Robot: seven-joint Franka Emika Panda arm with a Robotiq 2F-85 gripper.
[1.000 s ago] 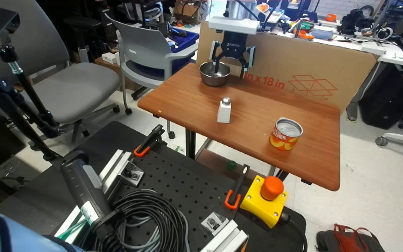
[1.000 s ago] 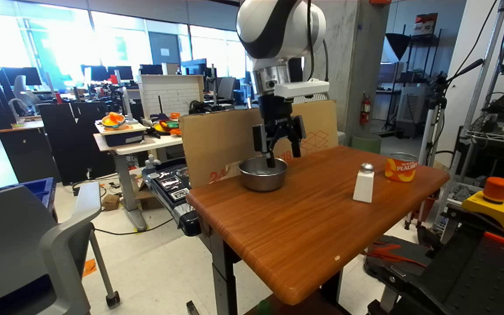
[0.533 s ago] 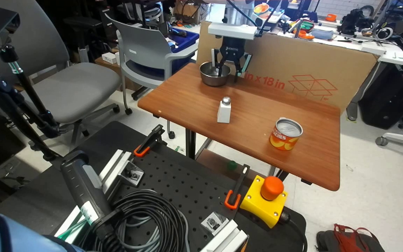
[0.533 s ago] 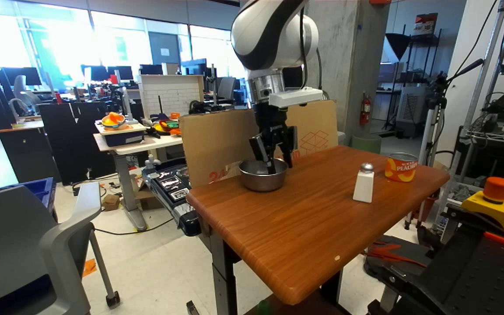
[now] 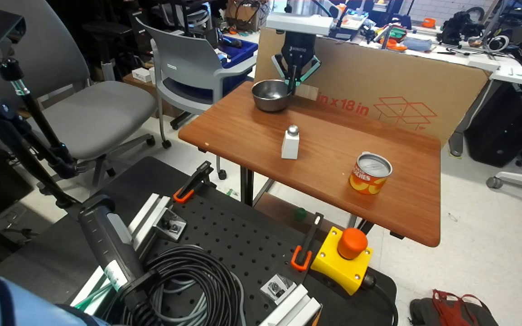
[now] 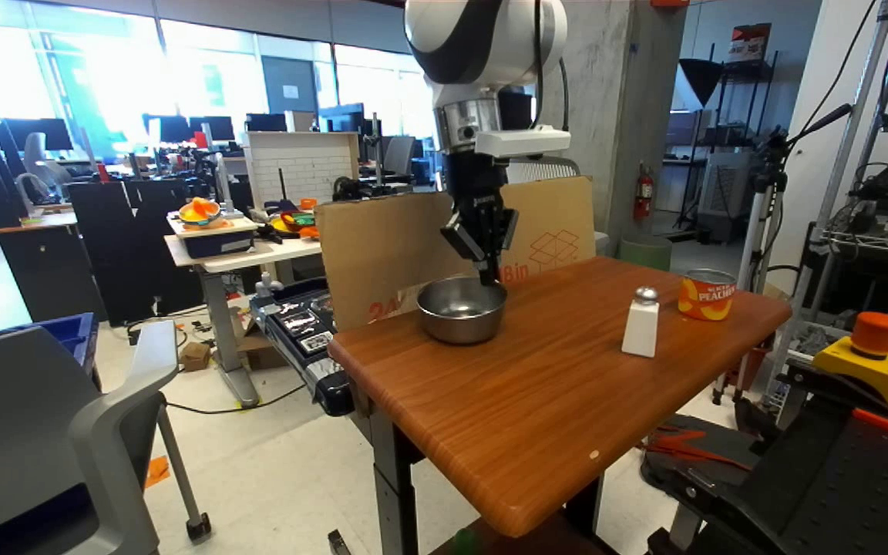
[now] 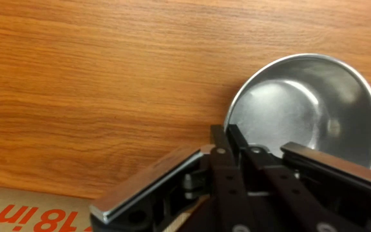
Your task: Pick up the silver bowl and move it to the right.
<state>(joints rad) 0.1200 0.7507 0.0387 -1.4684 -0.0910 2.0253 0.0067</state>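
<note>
Likely at grasping step, pinching bowl (image 7: 301, 109) by its rim with clenched fingers (image 7: 218, 137); next, lift clear of worktop (image 7: 108, 96), then carry right.

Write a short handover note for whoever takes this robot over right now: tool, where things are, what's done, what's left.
Tool: shut on the bowl at its rim.
Where: the bowl is near a corner of the table, beside the cardboard. Shaker and can stand on the table, apart from the bowl.
Done: rim gripped. The bowl is still on the table.
Left: lift the bowl, carry it right, set it down, release.
</note>
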